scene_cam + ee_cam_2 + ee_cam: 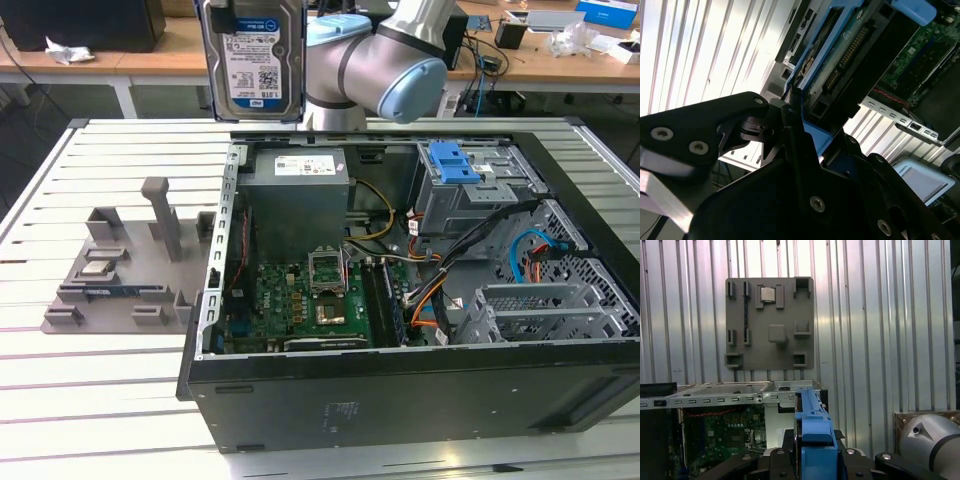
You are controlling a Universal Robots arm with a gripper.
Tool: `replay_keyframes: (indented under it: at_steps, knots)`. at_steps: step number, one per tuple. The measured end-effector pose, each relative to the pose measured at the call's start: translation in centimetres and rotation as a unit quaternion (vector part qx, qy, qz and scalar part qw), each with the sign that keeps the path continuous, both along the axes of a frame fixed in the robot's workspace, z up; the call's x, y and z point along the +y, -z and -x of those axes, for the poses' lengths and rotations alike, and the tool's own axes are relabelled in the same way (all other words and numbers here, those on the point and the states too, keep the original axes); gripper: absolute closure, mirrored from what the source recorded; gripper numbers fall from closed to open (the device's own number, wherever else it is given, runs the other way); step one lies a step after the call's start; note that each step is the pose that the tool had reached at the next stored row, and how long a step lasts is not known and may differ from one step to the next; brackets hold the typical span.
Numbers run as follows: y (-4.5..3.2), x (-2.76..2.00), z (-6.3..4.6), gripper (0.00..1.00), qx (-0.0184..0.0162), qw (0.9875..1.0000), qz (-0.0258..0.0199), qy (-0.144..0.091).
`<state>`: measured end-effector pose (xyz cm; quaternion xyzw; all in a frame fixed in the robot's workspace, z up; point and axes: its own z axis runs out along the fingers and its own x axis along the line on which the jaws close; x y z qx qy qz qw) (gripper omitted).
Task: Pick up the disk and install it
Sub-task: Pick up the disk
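The gripper (790, 112) clamps the disk (252, 60) above the open computer case (400, 392). A grey tray (112, 302) lies beside the case on the slatted table (100, 410).

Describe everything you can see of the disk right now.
The disk is a flat silver hard drive with a white-and-blue barcode label facing the exterior view, set in a blue plastic side-rail frame. It hangs upright in the air over the far side of the open computer case, touching neither the case nor the table. In the second wrist view its connector edge shows, and the gripper is shut on the blue frame.
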<state>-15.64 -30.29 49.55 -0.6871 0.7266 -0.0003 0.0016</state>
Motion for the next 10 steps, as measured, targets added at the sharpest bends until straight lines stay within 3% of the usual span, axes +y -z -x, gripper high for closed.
replay_keyframes:
  at_steps: [10]
  knots:
    - [0.00,-0.13,-0.52,0.63,0.0000,1.0000,-0.0001,0.000]
